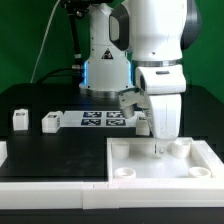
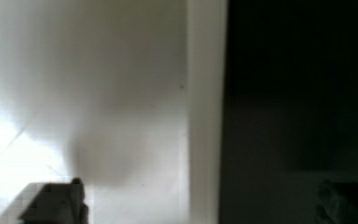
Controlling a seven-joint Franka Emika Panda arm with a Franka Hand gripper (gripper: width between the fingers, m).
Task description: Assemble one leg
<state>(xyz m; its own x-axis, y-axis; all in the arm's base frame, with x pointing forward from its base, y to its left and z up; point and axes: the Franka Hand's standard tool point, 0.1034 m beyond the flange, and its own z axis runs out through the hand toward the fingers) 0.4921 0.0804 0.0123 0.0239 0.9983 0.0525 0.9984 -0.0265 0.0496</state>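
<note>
Two small white legs (image 1: 20, 119) (image 1: 50, 122) stand on the black table at the exterior view's left, far from my gripper. My gripper (image 1: 160, 143) points straight down over the back part of the large white tabletop (image 1: 135, 160), between its round corner sockets. In the wrist view my gripper (image 2: 201, 190) has its two dark fingertips (image 2: 55, 200) far apart at the picture's edge. Only a blurred white surface (image 2: 105, 100) and a dark area lie between them. The jaws are open and hold nothing.
The marker board (image 1: 100, 120) lies flat behind the tabletop, just left of my arm. The robot base (image 1: 105, 60) stands at the back. The black table (image 1: 50, 155) ends near the picture's lower edge.
</note>
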